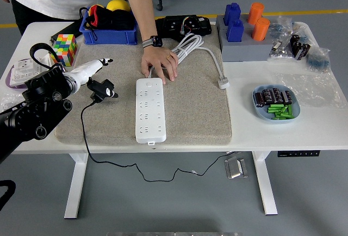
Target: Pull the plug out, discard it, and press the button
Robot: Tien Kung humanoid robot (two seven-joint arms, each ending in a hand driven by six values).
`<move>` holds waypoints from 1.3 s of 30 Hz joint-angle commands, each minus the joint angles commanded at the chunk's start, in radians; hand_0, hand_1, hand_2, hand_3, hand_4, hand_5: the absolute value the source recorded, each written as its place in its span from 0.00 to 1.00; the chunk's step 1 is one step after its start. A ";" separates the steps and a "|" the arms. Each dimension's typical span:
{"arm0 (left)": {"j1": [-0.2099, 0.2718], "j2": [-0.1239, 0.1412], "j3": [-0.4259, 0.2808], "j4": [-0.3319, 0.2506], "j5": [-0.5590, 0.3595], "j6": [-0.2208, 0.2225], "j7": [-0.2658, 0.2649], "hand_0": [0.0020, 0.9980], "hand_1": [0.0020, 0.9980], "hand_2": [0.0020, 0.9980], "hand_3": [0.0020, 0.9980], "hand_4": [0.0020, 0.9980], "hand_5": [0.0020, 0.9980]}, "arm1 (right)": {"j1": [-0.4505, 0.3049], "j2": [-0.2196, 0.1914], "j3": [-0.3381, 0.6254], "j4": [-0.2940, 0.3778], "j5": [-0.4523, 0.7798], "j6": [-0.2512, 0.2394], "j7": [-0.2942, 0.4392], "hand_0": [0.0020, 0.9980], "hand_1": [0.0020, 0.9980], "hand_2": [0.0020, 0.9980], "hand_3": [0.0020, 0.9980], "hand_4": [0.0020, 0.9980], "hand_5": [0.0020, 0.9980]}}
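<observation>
A white power strip (150,110) lies on the grey mat (196,111), with no plug in it. A person's hand (160,62) presses on its far end. My left hand (93,68) is at the mat's left edge with its white fingers spread. The black plug (102,89) sits just below and right of the hand, apart from the fingers, on or just above the mat. Its black cable (87,138) runs over the mat's front edge and hangs under the table. My right hand is out of view.
A coiled white cable (187,48) lies behind the strip. A blue bin (109,33) and a colour cube (65,48) stand at the back left. Blue and orange blocks (244,24) stand at the back right. A blue dish (274,105) of small parts is at the right.
</observation>
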 joint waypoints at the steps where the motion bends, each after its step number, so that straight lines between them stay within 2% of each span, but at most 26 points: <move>1: 0.000 0.001 -0.004 -0.011 0.002 0.005 -0.003 0.92 1.00 1.00 1.00 1.00 0.46 | 0.000 0.000 0.000 0.000 0.000 0.000 0.000 0.77 0.73 0.72 0.71 0.89 0.66; 2: -0.001 0.003 -0.009 -0.027 0.004 0.014 -0.009 0.92 1.00 1.00 1.00 1.00 0.44 | 0.000 0.000 0.000 0.000 0.000 0.000 0.000 0.77 0.73 0.72 0.71 0.89 0.66; 7: -0.009 0.009 -0.019 -0.101 0.002 0.047 -0.036 0.92 1.00 1.00 1.00 1.00 0.44 | 0.001 0.000 0.002 0.000 0.000 0.000 0.000 0.77 0.73 0.72 0.71 0.89 0.66; 8: -0.010 0.009 -0.020 -0.115 0.000 0.050 -0.039 0.84 0.89 0.90 0.97 1.00 0.34 | 0.001 0.000 0.002 0.000 0.000 0.000 0.000 0.77 0.73 0.72 0.71 0.89 0.66; 12: -0.020 0.004 -0.019 -0.170 -0.008 0.054 -0.045 0.84 0.89 0.90 0.97 1.00 0.34 | 0.002 0.001 0.005 0.000 0.000 0.000 0.000 0.77 0.73 0.72 0.71 0.89 0.66; 13: -0.022 0.003 -0.018 -0.178 -0.009 0.053 -0.044 0.84 0.89 0.90 0.97 1.00 0.34 | 0.002 0.002 0.005 0.000 0.000 0.000 0.000 0.77 0.73 0.72 0.71 0.89 0.66; 14: -0.024 0.002 -0.016 -0.186 -0.011 0.052 -0.045 0.82 0.85 0.85 0.96 1.00 0.33 | 0.003 0.002 0.005 0.000 0.000 0.000 0.000 0.77 0.73 0.72 0.71 0.89 0.66; 16: -0.033 -0.005 -0.005 -0.205 -0.013 0.050 -0.049 0.82 0.85 0.85 0.96 1.00 0.33 | 0.003 0.002 0.006 -0.001 -0.001 0.000 0.000 0.77 0.73 0.72 0.71 0.89 0.66; 19: -0.053 -0.022 0.027 -0.202 -0.025 0.044 -0.049 0.82 0.85 0.85 0.96 1.00 0.33 | 0.003 0.002 0.006 -0.002 -0.001 0.000 0.000 0.77 0.73 0.72 0.71 0.89 0.66; 20: -0.058 -0.027 0.035 -0.198 -0.030 0.042 -0.048 0.18 0.28 0.37 0.73 0.61 0.00 | 0.003 0.002 0.006 -0.002 -0.001 0.000 0.000 0.77 0.73 0.72 0.71 0.89 0.66; 25: -0.083 -0.066 0.084 -0.144 -0.057 0.016 0.019 0.18 0.28 0.37 0.73 0.61 0.00 | 0.007 0.001 0.001 0.000 0.003 0.000 0.000 0.77 0.73 0.72 0.71 0.89 0.66; 26: -0.088 -0.074 0.096 -0.130 -0.069 0.007 0.032 0.04 0.09 0.16 0.68 0.35 0.00 | 0.008 0.001 0.000 -0.001 0.003 0.000 0.000 0.77 0.73 0.72 0.71 0.89 0.66; 31: -0.103 -0.096 0.131 -0.096 -0.103 -0.020 0.071 0.04 0.09 0.16 0.68 0.35 0.00 | 0.008 -0.001 0.001 -0.002 0.002 0.000 0.000 0.77 0.73 0.72 0.71 0.89 0.66; 32: -0.105 -0.098 0.135 -0.092 -0.112 -0.023 0.077 0.03 0.05 0.14 0.67 0.22 0.00 | 0.008 -0.002 0.002 -0.003 0.002 0.000 0.000 0.77 0.73 0.72 0.71 0.89 0.66; 37: -0.114 -0.112 0.153 -0.073 -0.163 -0.044 0.112 0.03 0.05 0.14 0.67 0.22 0.00 | 0.009 -0.002 -0.002 -0.003 0.002 0.001 0.000 0.77 0.73 0.72 0.71 0.89 0.66; 38: -0.116 -0.114 0.156 -0.070 -0.168 -0.045 0.114 0.04 0.03 0.15 0.67 0.15 0.00 | 0.009 -0.003 -0.003 -0.002 0.002 0.001 0.000 0.77 0.73 0.72 0.71 0.89 0.66; 39: -0.117 -0.116 0.160 -0.067 -0.173 -0.047 0.117 0.04 0.03 0.15 0.67 0.15 0.00 | 0.010 -0.003 -0.004 -0.002 0.003 0.000 0.000 0.77 0.73 0.72 0.71 0.89 0.66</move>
